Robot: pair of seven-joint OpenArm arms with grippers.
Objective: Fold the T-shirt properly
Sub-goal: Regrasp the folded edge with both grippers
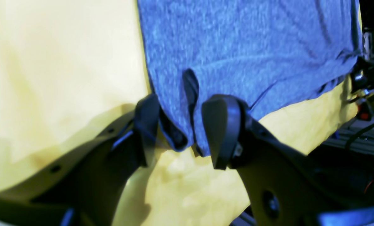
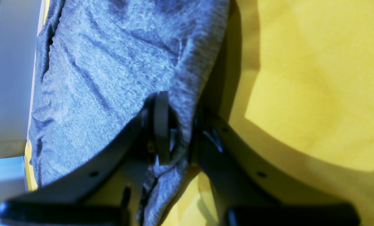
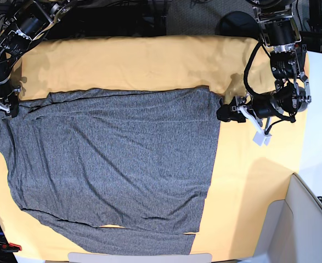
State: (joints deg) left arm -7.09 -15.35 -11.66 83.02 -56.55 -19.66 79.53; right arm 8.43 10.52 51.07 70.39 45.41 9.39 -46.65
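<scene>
The dark-grey T-shirt (image 3: 111, 159) lies spread flat on the yellow-orange cloth sheet (image 3: 150, 60). My left gripper (image 3: 222, 112) is at the shirt's right edge near its upper corner. In the left wrist view the shirt (image 1: 243, 47) has its edge between the fingers of the left gripper (image 1: 184, 131); the jaws stand apart around it. My right gripper (image 3: 10, 109) is at the shirt's upper left corner. In the right wrist view the right gripper (image 2: 180, 131) pinches a bunched fold of the shirt (image 2: 105, 69) between close fingers.
A white container (image 3: 309, 219) stands at the lower right corner. The sheet's left edge and a pale surface (image 2: 4, 78) beyond it lie just past the right gripper. Cables and a white tag (image 3: 259, 137) hang by the left arm.
</scene>
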